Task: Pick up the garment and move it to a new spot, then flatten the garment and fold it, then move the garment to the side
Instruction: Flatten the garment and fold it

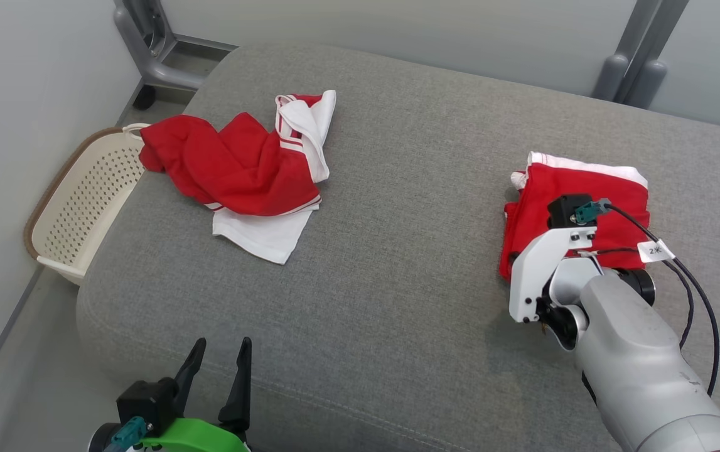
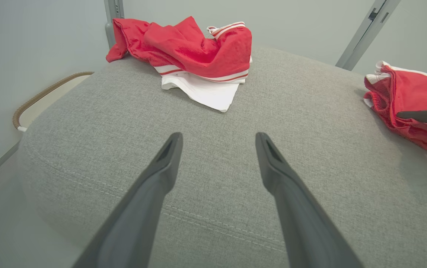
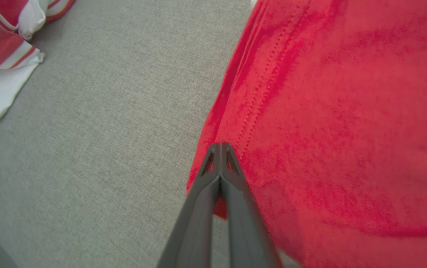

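A folded red garment [image 1: 585, 188] with a white edge lies at the right of the grey cushion [image 1: 397, 270]. In the left wrist view the folded garment [image 2: 407, 93] sits at the far right. My right gripper [image 3: 220, 146] is shut, fingers pressed together, with its tips over the left hem of the folded garment [image 3: 347, 111] and no cloth seen between them. My right wrist [image 1: 554, 263] hides those fingers in the head view. A crumpled red and white garment [image 1: 240, 163] lies at the far left. My left gripper [image 1: 221, 344] is open and empty at the near edge, also seen from its own wrist camera [image 2: 219, 136].
A cream perforated basket [image 1: 83, 194] with a brown rim stands on the floor beside the cushion's left end. Grey metal frame legs [image 1: 159, 56] rise behind the cushion at both back corners. Bare cushion stretches between the two garments.
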You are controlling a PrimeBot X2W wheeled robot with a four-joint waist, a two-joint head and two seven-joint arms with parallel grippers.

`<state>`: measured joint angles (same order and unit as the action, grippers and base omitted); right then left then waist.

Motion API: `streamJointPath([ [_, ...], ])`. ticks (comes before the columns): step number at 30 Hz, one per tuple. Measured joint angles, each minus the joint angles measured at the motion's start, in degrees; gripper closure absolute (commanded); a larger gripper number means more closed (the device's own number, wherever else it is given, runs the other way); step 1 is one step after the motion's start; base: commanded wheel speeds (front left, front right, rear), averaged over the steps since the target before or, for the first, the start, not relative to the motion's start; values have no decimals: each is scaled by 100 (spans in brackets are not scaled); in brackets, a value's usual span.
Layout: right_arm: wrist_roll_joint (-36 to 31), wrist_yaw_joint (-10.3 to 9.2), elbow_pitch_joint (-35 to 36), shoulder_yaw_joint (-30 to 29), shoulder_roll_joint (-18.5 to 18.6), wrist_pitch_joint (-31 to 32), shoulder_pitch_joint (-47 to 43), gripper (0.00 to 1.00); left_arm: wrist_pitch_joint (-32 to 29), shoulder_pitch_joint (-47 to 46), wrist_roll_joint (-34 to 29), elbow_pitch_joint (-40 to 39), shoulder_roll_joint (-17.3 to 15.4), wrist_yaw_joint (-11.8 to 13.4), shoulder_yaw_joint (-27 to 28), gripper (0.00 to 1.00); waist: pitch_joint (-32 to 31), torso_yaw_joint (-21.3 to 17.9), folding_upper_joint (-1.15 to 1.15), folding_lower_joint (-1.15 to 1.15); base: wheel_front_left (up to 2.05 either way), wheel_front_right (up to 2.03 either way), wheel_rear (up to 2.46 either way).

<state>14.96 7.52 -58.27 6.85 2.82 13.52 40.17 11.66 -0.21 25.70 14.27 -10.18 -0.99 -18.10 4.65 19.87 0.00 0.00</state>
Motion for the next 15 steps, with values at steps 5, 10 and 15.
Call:
streamJointPath([
  [5, 193, 0, -186, 233, -3, -10, 4, 100, 10, -1, 36, 36, 3, 3, -13, 0, 34, 128, 0, 0, 0, 0, 0],
  [10, 589, 0, -198, 525, -2, 40, 59, 100, 27, -2, 55, 63, -1, 38, 7, 0, -10, 104, 0, 0, 0, 0, 0],
  [15, 983, 0, 75, 740, -7, 175, 369, 0, 51, 4, 91, 53, -32, 78, 38, 0, -111, -39, 0, 0, 0, 0, 0],
])
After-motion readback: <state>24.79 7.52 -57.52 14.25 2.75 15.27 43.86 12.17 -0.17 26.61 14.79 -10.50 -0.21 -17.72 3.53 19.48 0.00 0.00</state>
